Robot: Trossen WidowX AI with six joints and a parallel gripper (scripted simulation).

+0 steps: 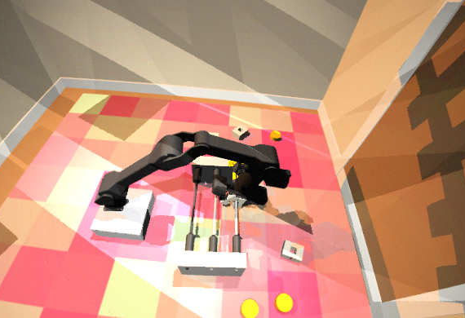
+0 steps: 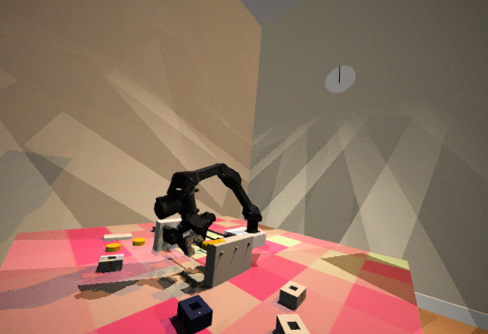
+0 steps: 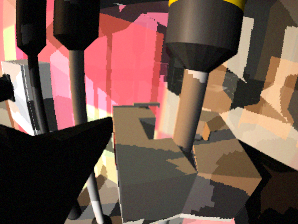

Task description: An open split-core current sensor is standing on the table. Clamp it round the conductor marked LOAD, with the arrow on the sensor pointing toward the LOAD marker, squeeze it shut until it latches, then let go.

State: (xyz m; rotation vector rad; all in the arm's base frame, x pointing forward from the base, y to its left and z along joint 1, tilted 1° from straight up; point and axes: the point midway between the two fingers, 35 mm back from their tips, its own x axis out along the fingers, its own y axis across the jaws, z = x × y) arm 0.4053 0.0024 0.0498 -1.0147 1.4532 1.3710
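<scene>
1. Claw (image 1: 234,197) (image 2: 190,244) (image 3: 164,129) is part way shut, its fingers wide apart; it has hold of the pale sensor (image 1: 232,200) (image 3: 150,182), one finger on each side.
2. The sensor is up off the table (image 1: 51,269) (image 2: 41,253), around the end rod (image 1: 236,218) (image 3: 191,107), the one in line with the yellow mark (image 1: 235,175) (image 2: 213,242); its two parts meet at the near side but stand wide open at the far side, where the rod passes; it is not shut, and I cannot tell which way its arrow points.
3. The yellow mark is on top of one end block (image 2: 229,265); the sensor is nearer to that block than to the other end block (image 1: 212,259) (image 2: 159,237).
4. The middle rod (image 1: 215,216) (image 3: 77,95) runs beside the end rod; the gap there is slim, and the black finger (image 3: 60,165) fills much of it in the wrist view.
5. On the outer side there is more room, out to the table's edge; a small white block (image 1: 286,253) (image 2: 110,264) sits on that side, well apart from the claw.
6. The bent arm (image 1: 235,150) (image 2: 208,171) goes up and over the rods; two yellow discs lie past the other end block, well apart from the claw.
</scene>
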